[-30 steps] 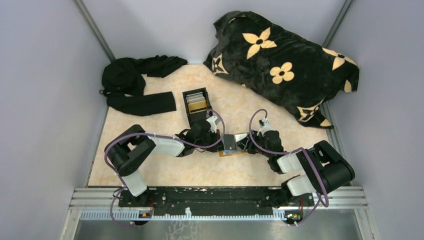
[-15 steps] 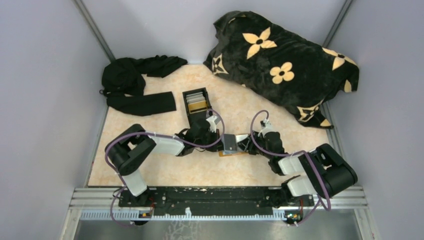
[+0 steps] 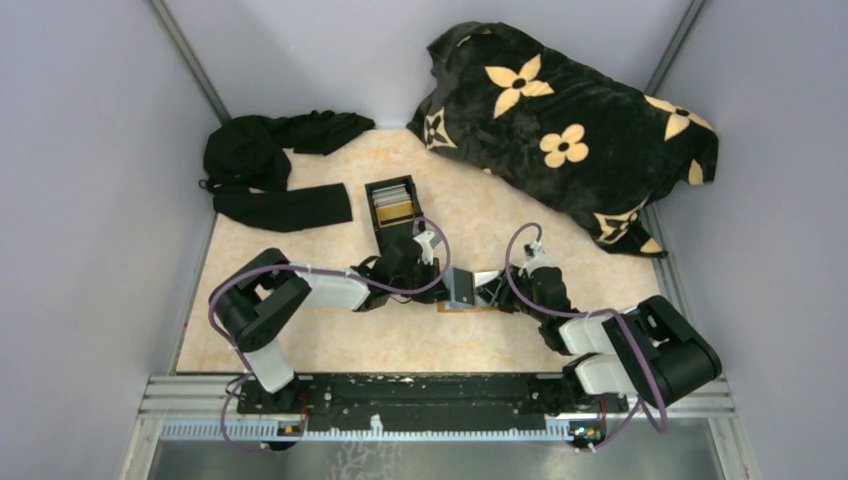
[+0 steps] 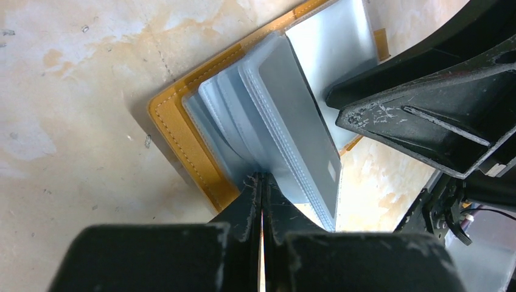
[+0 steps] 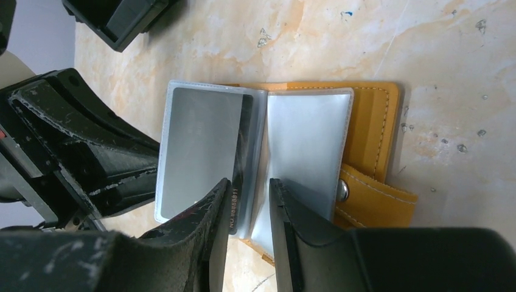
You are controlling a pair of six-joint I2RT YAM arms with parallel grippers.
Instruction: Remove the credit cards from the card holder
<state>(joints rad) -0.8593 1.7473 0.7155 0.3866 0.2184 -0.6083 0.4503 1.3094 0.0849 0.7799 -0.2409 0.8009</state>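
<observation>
The orange card holder (image 5: 372, 119) lies open on the table at the centre (image 3: 466, 308), its clear sleeves fanned out. A silvery credit card (image 5: 198, 145) sits in the left sleeve, and more sleeves (image 4: 286, 115) stand up from the spine. My left gripper (image 4: 262, 177) is shut, pinching the lower edge of the sleeves; from above it sits just left of the holder (image 3: 447, 283). My right gripper (image 5: 250, 182) is open. Its fingers straddle the sleeve fold, and the left finger lies against the card's dark numbered edge. From above, the right gripper (image 3: 492, 290) is at the holder's right.
A black open-topped box (image 3: 391, 203) holding cards stands behind the left gripper. Black clothing (image 3: 270, 175) lies at the back left. A flowered black blanket (image 3: 570, 130) fills the back right. Grey walls close in on both sides.
The right arm's elbow has swung lower and to the right, and its wrist has edged a little towards the holder. The left arm and the holder have stayed put.
</observation>
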